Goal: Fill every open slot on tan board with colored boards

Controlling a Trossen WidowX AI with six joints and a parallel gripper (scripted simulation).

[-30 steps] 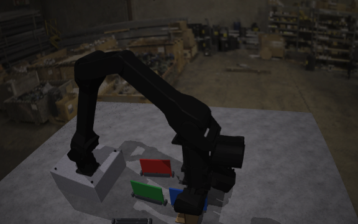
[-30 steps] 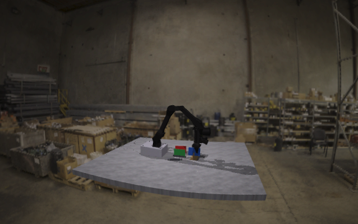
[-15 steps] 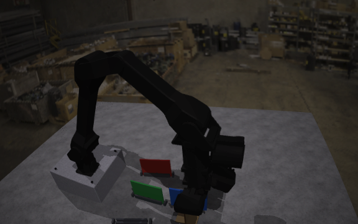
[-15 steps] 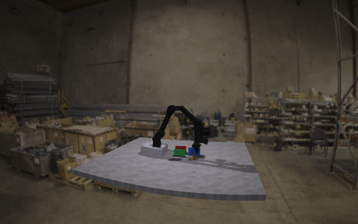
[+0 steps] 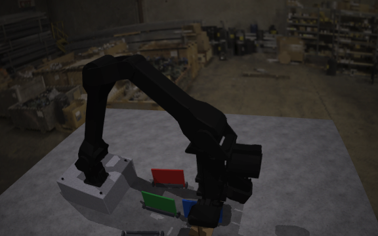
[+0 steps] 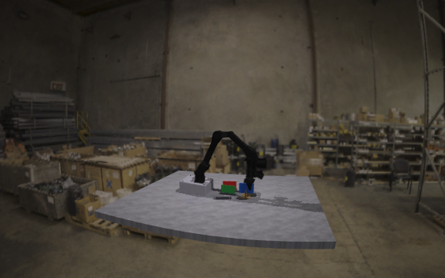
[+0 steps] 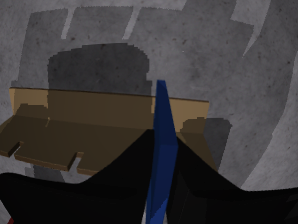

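In the top view, the arm (image 5: 154, 82) (image 6: 241, 148) reaches from a pale base block (image 5: 108, 210) (image 6: 195, 188) and bends down at its wrist, with the gripper (image 5: 204, 223) (image 6: 249, 188) (image 7: 157, 137) over the tan board (image 5: 201, 231) (image 6: 246, 198) (image 7: 100, 107). The blue board (image 5: 187, 208) (image 6: 242, 188) (image 7: 165, 120) shows partly behind the gripper. A red board (image 5: 168, 176) (image 6: 229, 184) and a green board (image 5: 159, 202) (image 6: 228, 189) stand upright in their dark holders, the green one nearer the camera; another dark holder (image 5: 142, 233) (image 6: 222, 198), with no board in it, sits at the bottom edge. In the exterior view, the blue board stands upright by the gripper, beside the green one, and the tan board is low beneath the fingers. In the wrist view, the fingers are nearly shut, pinching the blue board, which runs crosswise to the tan board near one end of it. Two open slots show on the tan board, to the left of the blue one. Whether the blue board's notch is in a slot, I cannot tell.
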